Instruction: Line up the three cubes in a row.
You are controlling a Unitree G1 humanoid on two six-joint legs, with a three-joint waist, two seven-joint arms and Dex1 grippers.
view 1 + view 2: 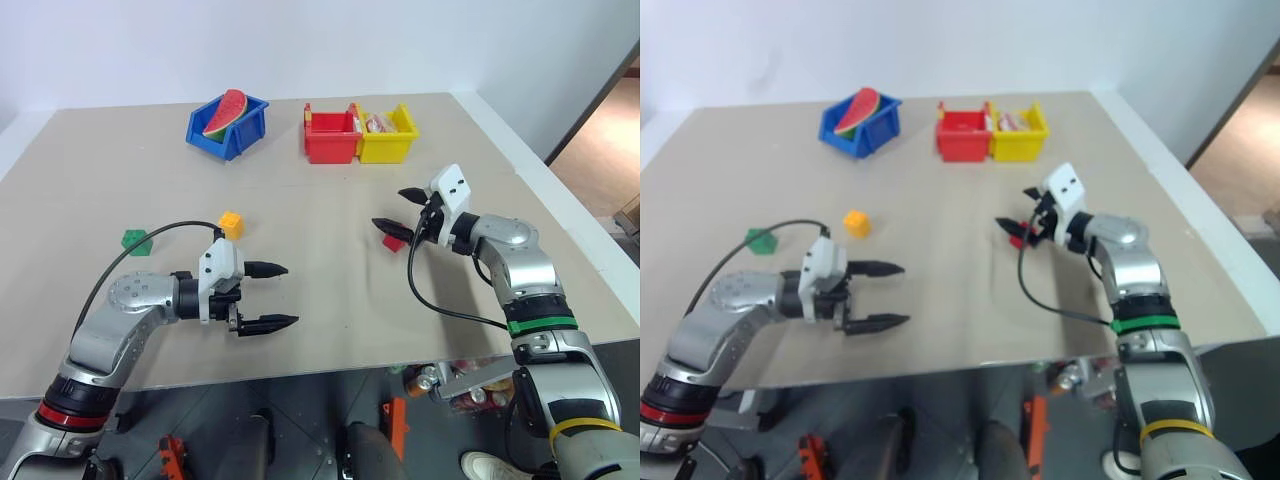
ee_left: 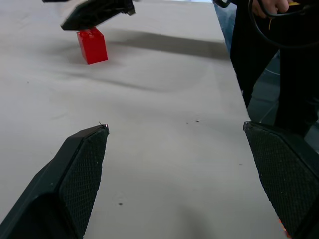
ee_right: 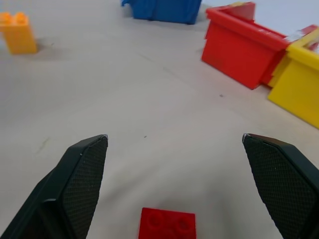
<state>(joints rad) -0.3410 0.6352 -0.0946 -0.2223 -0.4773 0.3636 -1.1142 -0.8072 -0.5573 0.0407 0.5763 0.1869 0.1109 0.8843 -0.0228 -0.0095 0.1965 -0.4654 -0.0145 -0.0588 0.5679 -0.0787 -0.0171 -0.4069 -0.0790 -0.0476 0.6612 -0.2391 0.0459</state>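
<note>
Hovering right hand (image 1: 393,209) open over red cube (image 1: 394,241) | left hand (image 1: 281,295) open

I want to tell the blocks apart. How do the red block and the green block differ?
The red block lies right under the open right gripper; the green block lies alone, away from both grippers. The red block is toward the table's right side, the green one toward its left. Both rest flat on the table.
</note>
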